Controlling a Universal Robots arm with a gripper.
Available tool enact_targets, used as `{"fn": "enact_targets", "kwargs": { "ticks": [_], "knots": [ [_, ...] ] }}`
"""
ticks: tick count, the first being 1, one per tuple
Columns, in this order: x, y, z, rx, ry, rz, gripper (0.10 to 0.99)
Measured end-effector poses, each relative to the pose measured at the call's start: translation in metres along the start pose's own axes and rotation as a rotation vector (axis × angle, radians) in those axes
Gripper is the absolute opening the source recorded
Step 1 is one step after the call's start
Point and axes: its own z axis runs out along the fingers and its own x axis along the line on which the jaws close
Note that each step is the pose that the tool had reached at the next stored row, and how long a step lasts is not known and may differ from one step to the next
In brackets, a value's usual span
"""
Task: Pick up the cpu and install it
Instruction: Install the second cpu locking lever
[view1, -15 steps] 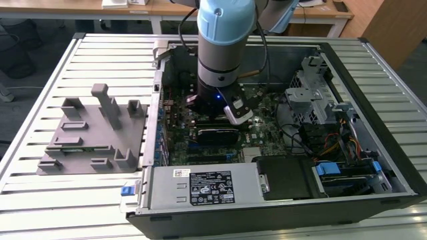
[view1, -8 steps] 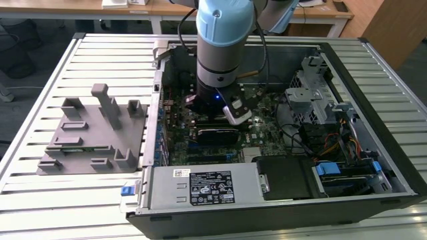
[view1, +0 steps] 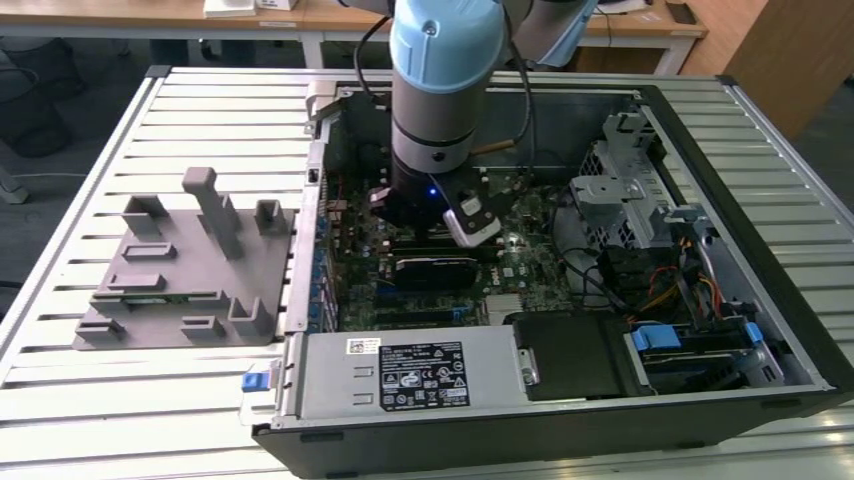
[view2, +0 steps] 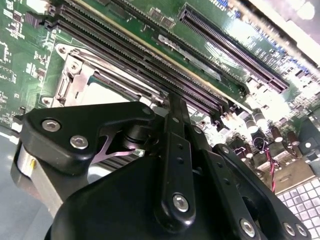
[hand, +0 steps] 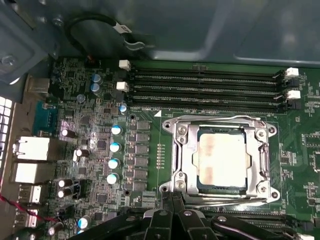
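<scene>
In the first wrist view the cpu (hand: 222, 160), a square chip with a silvery top, lies flat inside the metal socket frame (hand: 176, 150) on the green motherboard. My gripper (hand: 172, 197) hangs just off one edge of that frame, apart from the chip, shut with nothing in it. The second wrist view shows its black linkage and the gripper (view2: 172, 100) tip near the socket frame (view2: 70, 65). In the exterior view the gripper (view1: 447, 235) reaches down into the open computer case (view1: 747, 200) over the board's middle.
Memory slots (hand: 205, 90) run along one side of the socket, and capacitors (hand: 115, 145) stand on another. A grey plastic tray with posts (view1: 174, 270) sits at the exterior view's left. Drive cages and cables (view1: 641, 220) fill the case at the right, a power supply (view1: 400, 375) at the front.
</scene>
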Motion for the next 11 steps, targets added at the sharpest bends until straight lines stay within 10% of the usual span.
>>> {"fn": "enact_targets", "kwargs": {
  "ticks": [11],
  "knots": [
    [0.0022, 0.0027, 0.0027, -0.008, -0.0002, 0.0, 0.106]
  ]
}}
